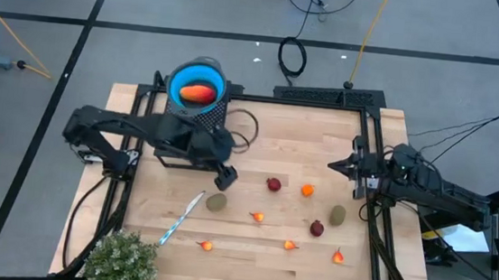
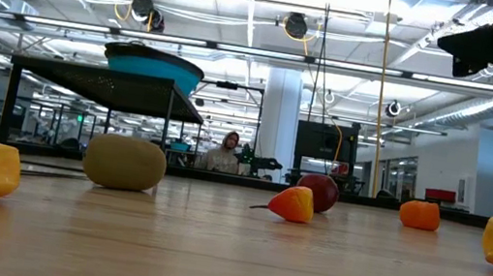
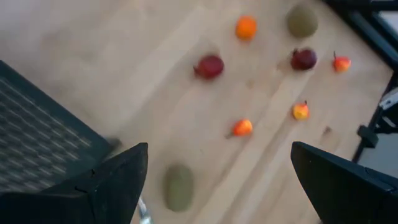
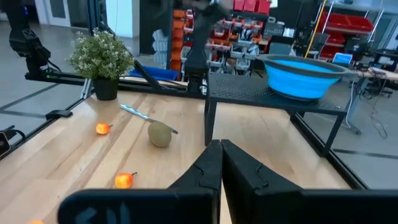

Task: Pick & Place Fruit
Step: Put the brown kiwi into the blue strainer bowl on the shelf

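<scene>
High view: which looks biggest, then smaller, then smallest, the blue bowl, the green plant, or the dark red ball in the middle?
1. Green plant and blue bowl look about alike, so I won't rank them.
2. Dark red ball, clearly smallest.

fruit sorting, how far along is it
Early on. One long red-orange fruit already lies in the blue bowl on the black stand. Nothing is in hand: the left gripper hangs open above the olive-brown oval near the knife, and the right gripper waits shut at the table's right edge. Left on the table: both ovals, two dark red balls and the small orange pieces.
</scene>
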